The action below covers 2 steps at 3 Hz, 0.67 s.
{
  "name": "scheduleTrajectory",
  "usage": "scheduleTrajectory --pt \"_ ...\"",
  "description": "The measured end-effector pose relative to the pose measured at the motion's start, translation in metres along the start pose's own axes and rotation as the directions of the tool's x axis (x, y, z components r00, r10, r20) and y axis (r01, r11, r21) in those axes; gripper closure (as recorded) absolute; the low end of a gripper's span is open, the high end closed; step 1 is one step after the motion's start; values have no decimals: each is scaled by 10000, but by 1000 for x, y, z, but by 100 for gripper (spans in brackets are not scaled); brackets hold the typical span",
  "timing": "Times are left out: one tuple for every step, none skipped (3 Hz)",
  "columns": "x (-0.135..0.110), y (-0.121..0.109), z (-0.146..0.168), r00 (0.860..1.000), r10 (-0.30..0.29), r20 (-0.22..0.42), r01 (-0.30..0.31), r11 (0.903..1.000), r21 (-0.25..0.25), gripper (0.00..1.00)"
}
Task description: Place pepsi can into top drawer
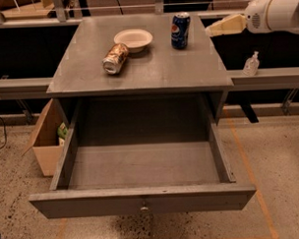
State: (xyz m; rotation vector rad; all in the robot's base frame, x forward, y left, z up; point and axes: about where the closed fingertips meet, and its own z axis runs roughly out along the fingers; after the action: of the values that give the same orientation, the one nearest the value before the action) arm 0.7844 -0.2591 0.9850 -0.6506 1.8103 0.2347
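The pepsi can (180,30) stands upright near the back right of the grey cabinet top (152,67). It is dark blue with a silver top. The top drawer (142,199) is pulled fully out below, with a small knob at the middle of its front panel. Nothing lies inside it. My gripper (209,31) reaches in from the right on a white arm (276,11). Its cream tip points left and sits just right of the can, about level with it, not touching.
A brown-gold can (115,58) lies on its side next to a white bowl (133,40) on the cabinet top. A small clear bottle (251,64) stands on the ledge at right. A cardboard box (46,137) sits on the floor at left.
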Motion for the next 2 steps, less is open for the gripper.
scheduleTrajectory --pt "2 -1 8 9996 148 233 -156 9993 338 0" --pt "1 7 46 9952 510 838 -542 9979 355 0"
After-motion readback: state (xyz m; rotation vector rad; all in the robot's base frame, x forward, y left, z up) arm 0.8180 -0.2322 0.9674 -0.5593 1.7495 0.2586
